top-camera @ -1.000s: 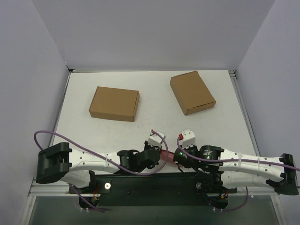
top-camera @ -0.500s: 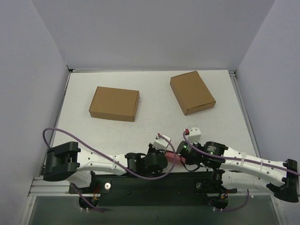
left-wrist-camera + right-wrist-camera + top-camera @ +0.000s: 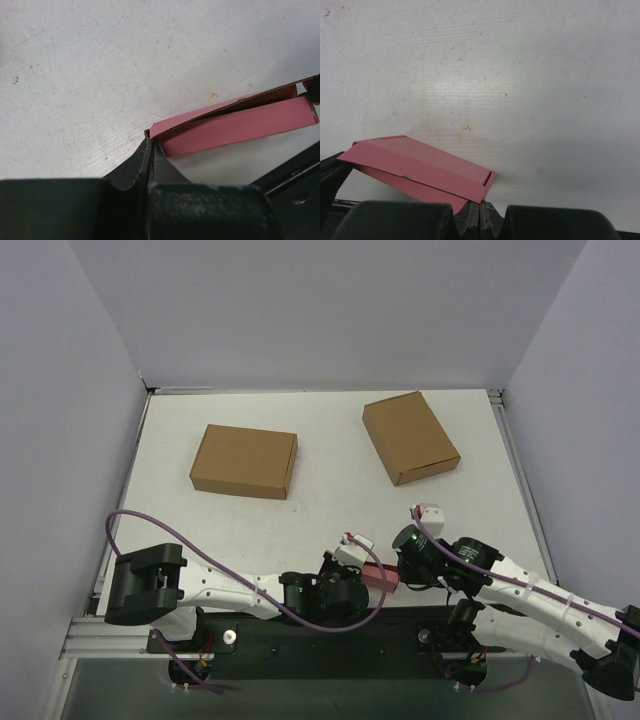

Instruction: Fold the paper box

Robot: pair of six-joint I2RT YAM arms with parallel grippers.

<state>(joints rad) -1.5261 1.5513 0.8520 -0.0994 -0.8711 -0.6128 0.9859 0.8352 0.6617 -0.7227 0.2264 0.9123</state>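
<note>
Top external view: the pink paper box point(image 3: 381, 575) sits at the tabletop's point(image 3: 330, 515) near edge, between both wrists, well apart from the left brown box point(image 3: 244, 461) and the right brown box point(image 3: 410, 437). The left pincer point(image 3: 150, 146) is pinched closed on one end corner of the paper box. The right pincer point(image 3: 481, 209) is clamped tight on the opposite end. The paper box looks mostly folded into shape, with one panel gaping slightly.
</note>
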